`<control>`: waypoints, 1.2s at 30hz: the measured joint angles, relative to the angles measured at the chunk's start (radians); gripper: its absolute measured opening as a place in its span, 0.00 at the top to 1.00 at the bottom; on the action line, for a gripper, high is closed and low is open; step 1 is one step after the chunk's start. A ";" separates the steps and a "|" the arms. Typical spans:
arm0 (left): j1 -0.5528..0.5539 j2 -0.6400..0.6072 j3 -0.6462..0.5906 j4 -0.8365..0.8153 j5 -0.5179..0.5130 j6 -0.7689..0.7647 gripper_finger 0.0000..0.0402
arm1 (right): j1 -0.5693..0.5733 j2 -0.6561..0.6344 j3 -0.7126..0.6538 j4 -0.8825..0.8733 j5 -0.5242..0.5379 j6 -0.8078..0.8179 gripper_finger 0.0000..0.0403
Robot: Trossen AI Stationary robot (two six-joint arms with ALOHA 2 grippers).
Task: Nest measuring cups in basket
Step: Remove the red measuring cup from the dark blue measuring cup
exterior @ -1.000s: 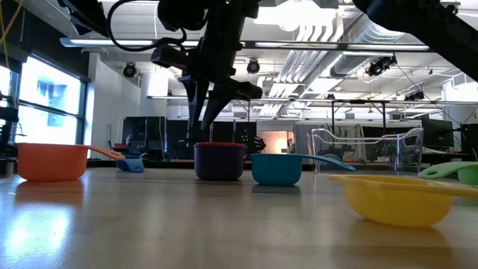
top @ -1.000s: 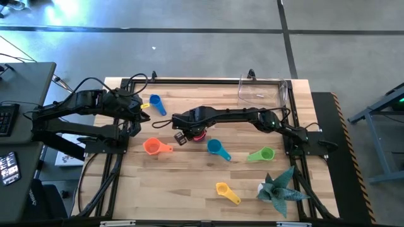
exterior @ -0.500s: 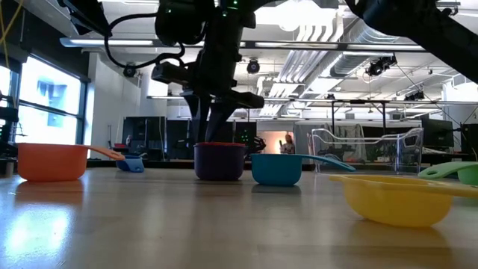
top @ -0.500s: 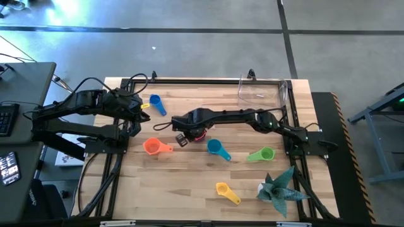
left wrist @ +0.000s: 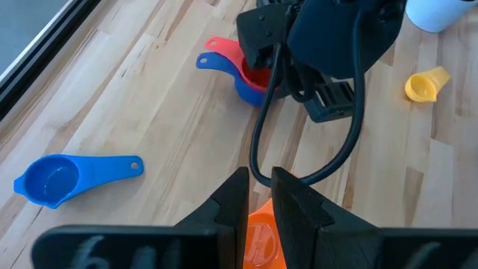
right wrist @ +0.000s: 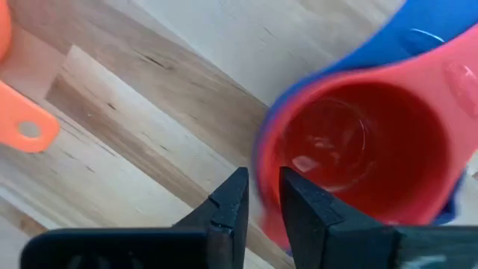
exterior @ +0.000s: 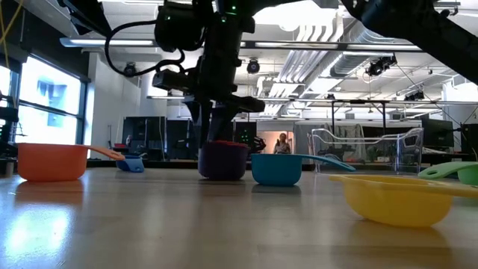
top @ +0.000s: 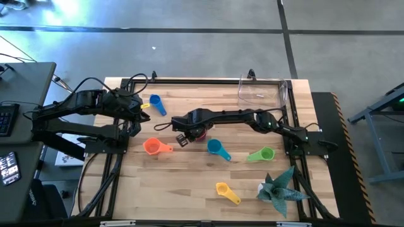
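Right gripper (top: pixel 188 133) is down over the middle of the table with its fingers drawn close on the rim of the red cup (right wrist: pixel 336 149), one finger inside the bowl and one outside. From the wrist view that reads as a pinch on the wall. The red cup sits inside the purple cup (exterior: pixel 222 162), so I'd judge a grip on that rim is meant to carry both as one stack.

Around the pincer, the teal cup (top: pixel 214 147) lies just beside it towards the front edge. The orange cup (top: pixel 151 147) is off to its left-arm side. The blue cup (top: pixel 155 102) sits farther back on that same side. The green cup (top: pixel 265 154) is out under the right arm, and the yellow cup (top: pixel 223 188) is well apart near the front edge. All five are loose on the wood, none nested.

The basket (exterior: pixel 366 149) stands well away from the pincer at the back corner on the right arm's side. I see no cups in it, so the pair has the whole table to cross.

The left gripper (top: pixel 134 115) waits at the left edge near the blue cup. Its fingers are nearly together and I see nothing between them.

A thin rim pinch on two stacked cups could let the outer one slip off.
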 joint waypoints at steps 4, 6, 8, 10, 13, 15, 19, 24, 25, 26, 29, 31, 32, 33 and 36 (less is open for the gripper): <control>0.000 0.000 0.000 0.000 0.000 0.000 0.88 | 0.000 0.000 0.000 0.004 -0.008 0.000 0.91; 0.000 0.000 0.000 0.000 0.000 0.000 0.88 | 0.000 0.000 0.000 0.003 -0.009 0.000 0.94; 0.000 0.000 0.000 0.000 0.000 0.000 0.88 | 0.000 0.000 0.000 0.004 -0.011 0.000 0.97; 0.000 0.000 0.000 0.000 0.000 0.000 0.88 | 0.000 0.000 0.000 0.005 -0.013 0.000 0.99; 0.000 0.000 0.000 0.000 0.000 0.000 0.88 | 0.000 0.000 0.000 0.012 -0.014 0.000 0.98; 0.000 0.000 0.000 0.000 0.000 0.000 0.88 | 0.000 0.000 0.001 0.013 -0.023 0.004 0.97; 0.000 0.000 0.000 0.000 0.000 0.000 0.88 | 0.000 0.000 0.001 0.015 -0.046 0.008 0.96; 0.000 0.000 0.000 0.000 0.000 0.000 0.88 | 0.001 0.000 0.001 0.024 -0.071 0.009 0.98; 0.000 0.000 0.000 0.000 0.000 0.000 0.88 | 0.001 0.000 0.001 0.025 -0.086 0.011 0.98; 0.000 0.000 0.000 0.000 0.000 0.000 0.88 | 0.001 0.000 0.001 0.025 -0.094 0.012 0.96; 0.000 0.000 0.000 0.000 0.000 0.000 0.88 | 0.001 0.000 0.001 0.026 -0.099 0.019 0.93; 0.000 0.000 0.000 0.000 0.000 0.000 0.88 | 0.001 0.000 0.001 0.032 -0.103 0.019 0.91; 0.000 0.000 0.000 0.000 0.000 0.000 0.88 | 0.001 0.000 0.001 0.034 -0.106 0.019 0.90; 0.000 0.000 0.000 0.000 0.000 0.000 0.88 | 0.001 0.000 0.001 0.037 -0.106 0.021 0.89; 0.000 0.000 0.000 0.000 0.000 0.000 0.88 | 0.001 0.000 0.001 0.047 -0.106 0.030 0.88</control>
